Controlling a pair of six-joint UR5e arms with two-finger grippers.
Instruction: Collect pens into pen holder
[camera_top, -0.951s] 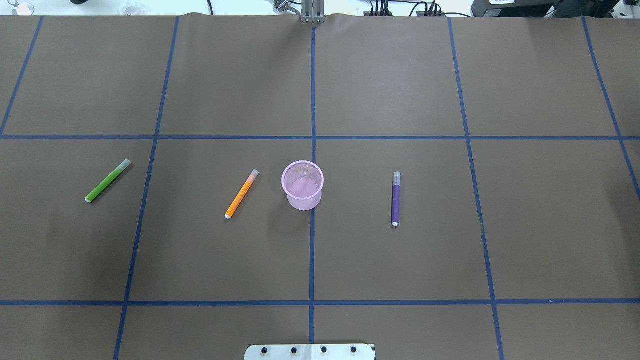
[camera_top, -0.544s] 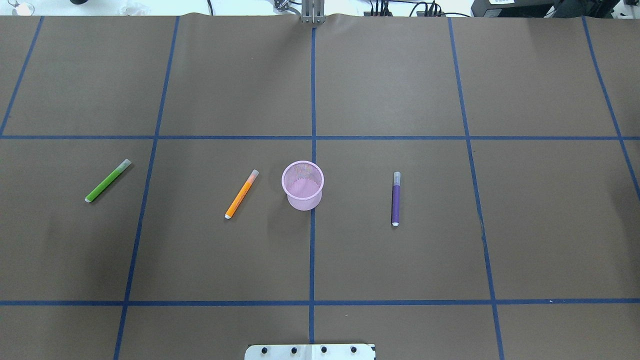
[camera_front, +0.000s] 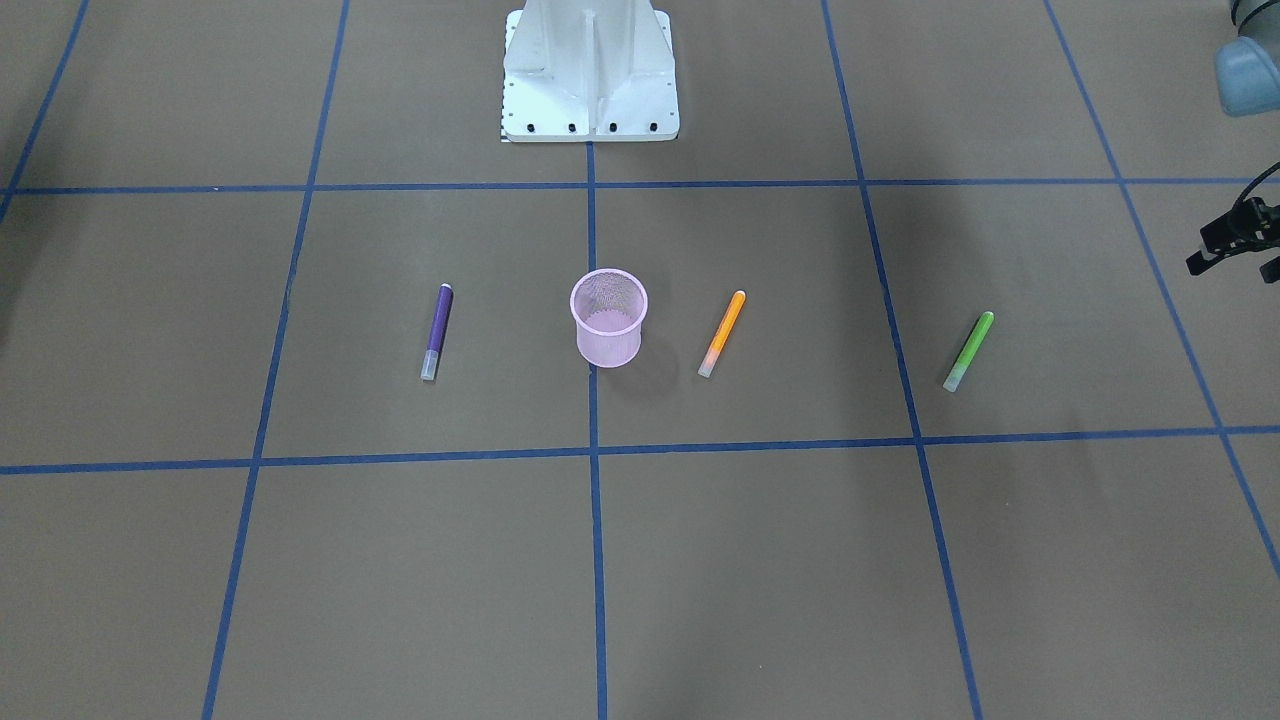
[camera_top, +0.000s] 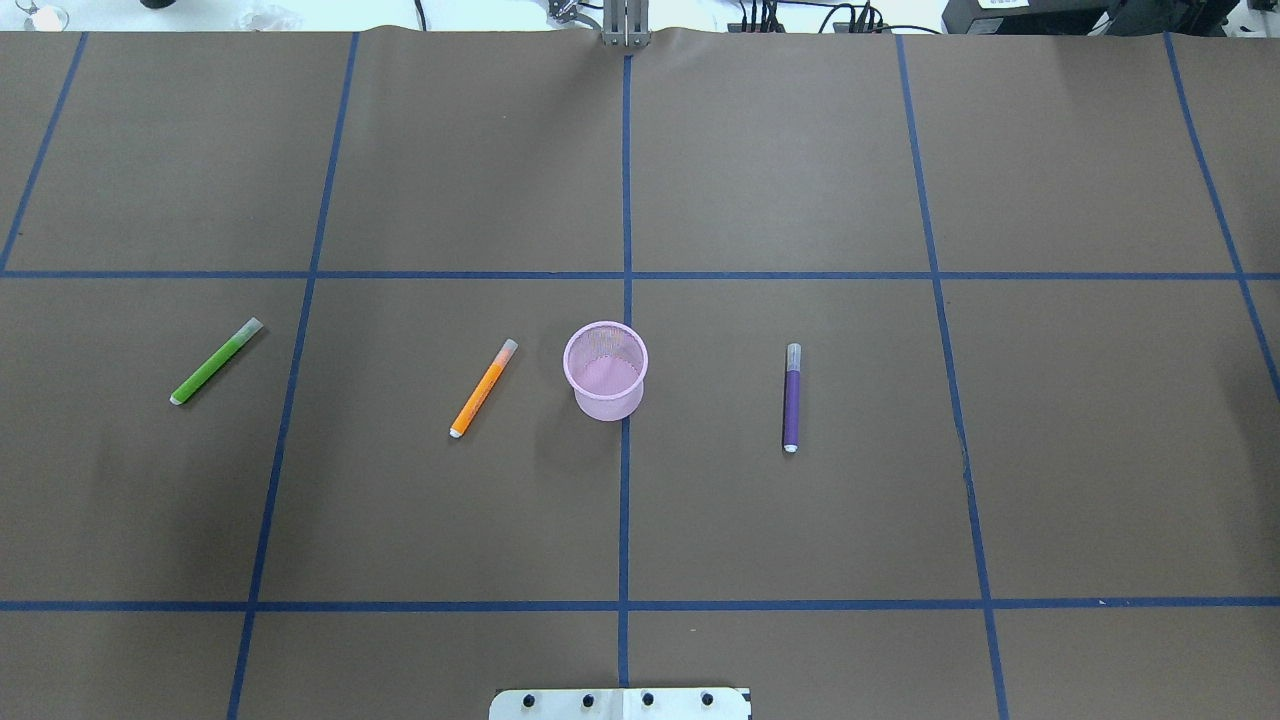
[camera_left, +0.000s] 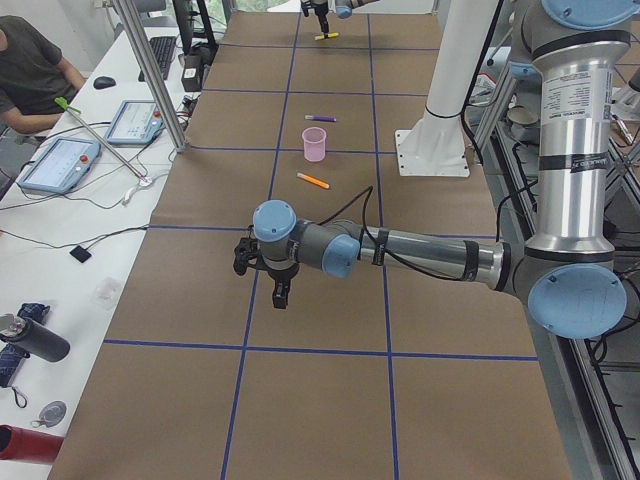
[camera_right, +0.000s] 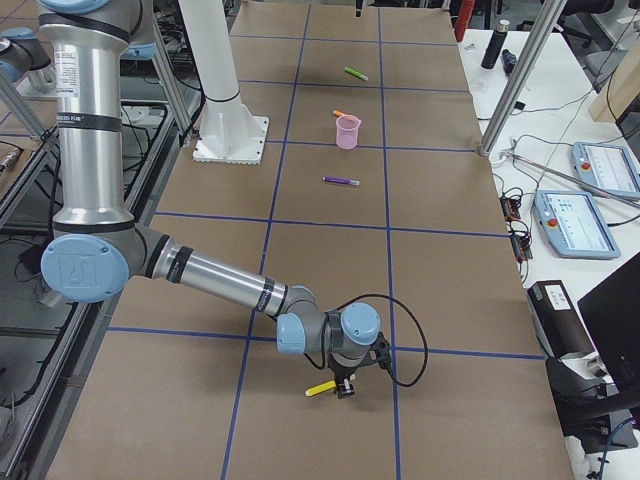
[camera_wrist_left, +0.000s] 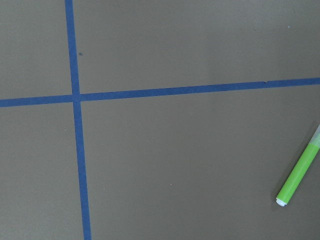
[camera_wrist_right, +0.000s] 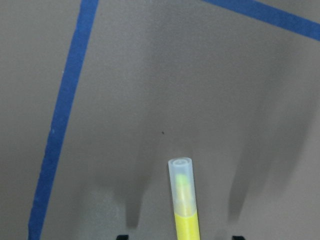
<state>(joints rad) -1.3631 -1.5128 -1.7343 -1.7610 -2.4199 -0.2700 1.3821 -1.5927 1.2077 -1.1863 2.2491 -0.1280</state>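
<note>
The pink mesh pen holder (camera_top: 605, 370) stands upright at the table's middle. The orange pen (camera_top: 483, 388) lies just left of it, the green pen (camera_top: 215, 360) far left, and the purple pen (camera_top: 791, 397) to its right. A yellow pen (camera_wrist_right: 184, 202) lies far out at the right end (camera_right: 322, 388). My right gripper (camera_wrist_right: 181, 236) is open, its fingertips (camera_wrist_right: 122, 236) standing either side of that pen with gaps. My left gripper (camera_front: 1235, 266) hovers open beyond the green pen (camera_front: 968, 350), which shows at the right edge of the left wrist view (camera_wrist_left: 300, 172).
The white pedestal base (camera_front: 590, 70) stands at the robot's side of the table. Blue tape lines grid the brown table cover (camera_top: 800, 520). Beside the table's far edge a person sits at a bench with tablets (camera_left: 60, 165), poles and cables.
</note>
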